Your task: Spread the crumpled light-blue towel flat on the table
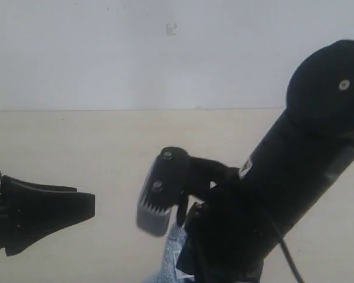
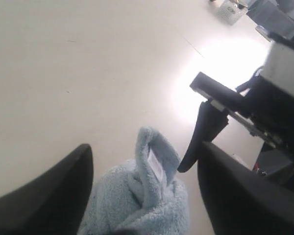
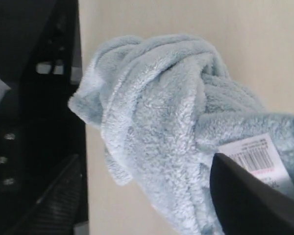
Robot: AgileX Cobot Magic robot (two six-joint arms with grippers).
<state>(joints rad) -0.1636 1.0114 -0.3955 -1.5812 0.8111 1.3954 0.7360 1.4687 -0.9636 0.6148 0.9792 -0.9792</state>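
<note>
Towel (image 3: 157,112), pale blue, crumpled in a heap between both pairs of fingers, with barcode tag (image 3: 255,156) showing near one fold. Left gripper (image 2: 144,147) spread wide on either side of the cloth, not pinching. Right gripper (image 3: 147,159) likewise wide, flanking the heap. Underneath and beyond, cream table (image 2: 63,73); farthest back, pale wall (image 1: 106,53).

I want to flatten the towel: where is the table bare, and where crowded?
Bare: the table between the left gripper and the right arm, and back to the wall. Crowded: around the towel, beneath the right arm.
</note>
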